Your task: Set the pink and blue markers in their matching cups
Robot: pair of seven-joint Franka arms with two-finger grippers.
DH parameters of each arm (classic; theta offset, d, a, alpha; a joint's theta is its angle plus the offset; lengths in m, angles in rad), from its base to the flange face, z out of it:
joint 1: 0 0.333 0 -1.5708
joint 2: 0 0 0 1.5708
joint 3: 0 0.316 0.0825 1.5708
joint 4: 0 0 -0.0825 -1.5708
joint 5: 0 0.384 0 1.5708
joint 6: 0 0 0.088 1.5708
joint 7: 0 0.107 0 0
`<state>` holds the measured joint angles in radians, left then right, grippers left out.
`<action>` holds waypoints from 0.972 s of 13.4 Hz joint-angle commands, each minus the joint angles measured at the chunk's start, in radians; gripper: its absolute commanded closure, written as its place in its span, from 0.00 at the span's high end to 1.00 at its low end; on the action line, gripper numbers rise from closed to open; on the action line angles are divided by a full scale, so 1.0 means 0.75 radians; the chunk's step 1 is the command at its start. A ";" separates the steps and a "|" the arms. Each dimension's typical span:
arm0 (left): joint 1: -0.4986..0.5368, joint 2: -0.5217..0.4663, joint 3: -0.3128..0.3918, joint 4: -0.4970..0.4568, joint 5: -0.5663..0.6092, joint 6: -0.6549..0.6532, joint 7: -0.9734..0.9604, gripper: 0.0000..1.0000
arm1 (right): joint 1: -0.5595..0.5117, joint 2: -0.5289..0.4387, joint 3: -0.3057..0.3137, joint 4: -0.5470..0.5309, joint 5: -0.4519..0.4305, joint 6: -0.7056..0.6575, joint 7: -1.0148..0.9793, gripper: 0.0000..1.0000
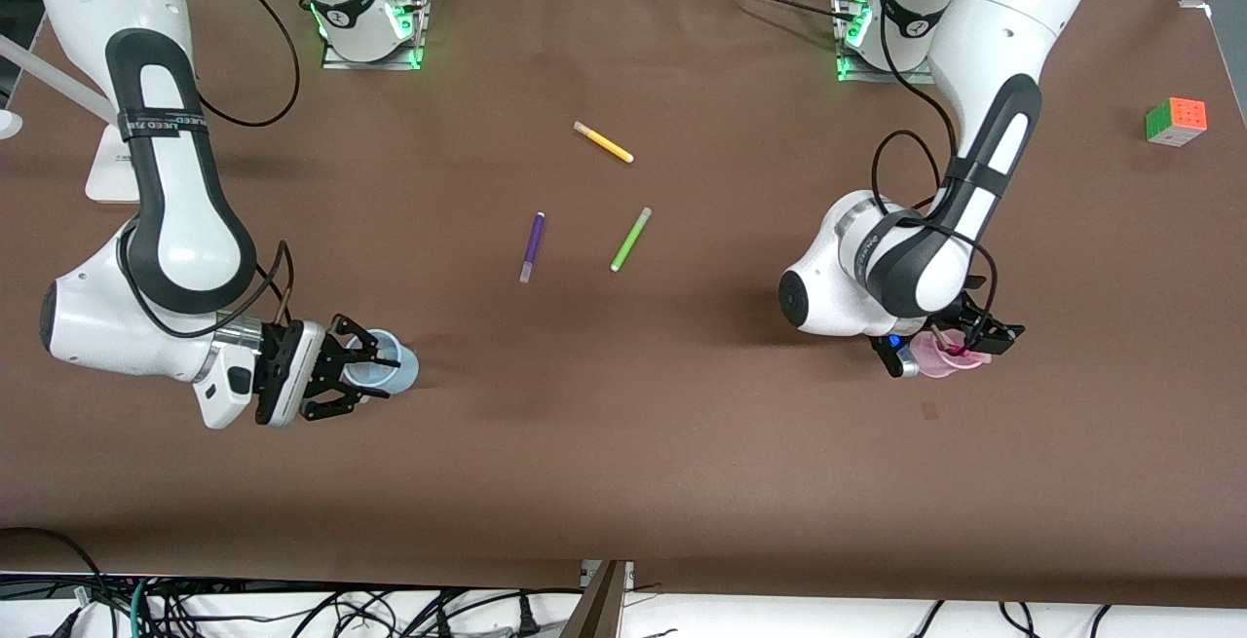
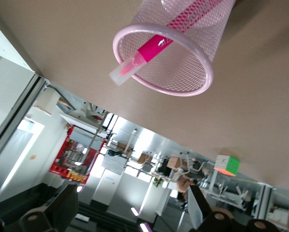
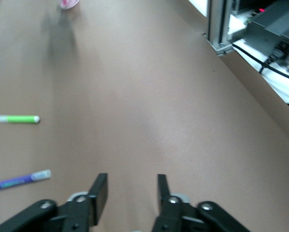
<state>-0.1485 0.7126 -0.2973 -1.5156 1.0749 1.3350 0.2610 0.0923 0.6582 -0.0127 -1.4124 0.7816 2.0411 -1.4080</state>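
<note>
The light pink cup (image 1: 940, 363) stands near the left arm's end of the table. In the left wrist view the pink cup (image 2: 209, 72) holds the pink marker (image 2: 154, 46), whose pale cap end sticks out over the rim. My left gripper (image 1: 943, 346) is over this cup, open and empty (image 2: 133, 193). The light blue cup (image 1: 404, 370) stands near the right arm's end. My right gripper (image 1: 382, 375) is right at it, raised and slanting down, open and empty (image 3: 131, 181). The blue marker is hidden.
A yellow pen (image 1: 604, 142), a lime green pen (image 1: 630, 240) and a dark purple pen (image 1: 532, 246) lie mid-table, farther from the front camera than both cups. The green pen (image 3: 19, 119) and purple pen (image 3: 21, 180) also show in the right wrist view. A colour cube (image 1: 1176, 121) sits at the left arm's end.
</note>
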 commanded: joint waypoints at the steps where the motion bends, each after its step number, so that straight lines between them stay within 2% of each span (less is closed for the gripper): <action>1: 0.008 -0.056 0.008 0.147 -0.329 -0.033 -0.126 1.00 | -0.009 -0.063 0.015 -0.007 -0.062 -0.007 0.287 1.00; 4: 0.106 -0.158 0.010 0.186 -0.767 -0.021 -0.369 1.00 | -0.002 -0.127 0.015 0.004 -0.280 -0.030 0.749 1.00; 6: 0.204 -0.220 0.000 0.184 -0.984 0.046 -0.511 1.00 | -0.002 -0.166 0.013 0.016 -0.446 -0.142 1.060 1.00; 8: 0.245 -0.305 -0.002 0.166 -1.112 0.134 -0.522 1.00 | 0.002 -0.178 0.019 0.075 -0.697 -0.295 1.350 1.00; 9: 0.251 -0.363 -0.002 0.150 -1.126 0.187 -0.522 1.00 | 0.016 -0.178 0.027 0.128 -0.806 -0.387 1.479 1.00; 11: 0.253 -0.491 -0.002 0.115 -1.131 0.255 -0.520 1.00 | 0.057 -0.249 0.025 0.137 -0.945 -0.457 1.788 1.00; 13: 0.265 -0.588 -0.002 0.113 -1.187 0.243 -0.506 1.00 | 0.055 -0.360 0.027 0.073 -0.989 -0.575 1.967 1.00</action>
<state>0.0369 0.3804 -0.2982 -1.3713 0.2387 1.4992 -0.1123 0.1326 0.4759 0.0033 -1.3136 0.0799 1.6808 -0.0551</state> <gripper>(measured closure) 0.000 0.000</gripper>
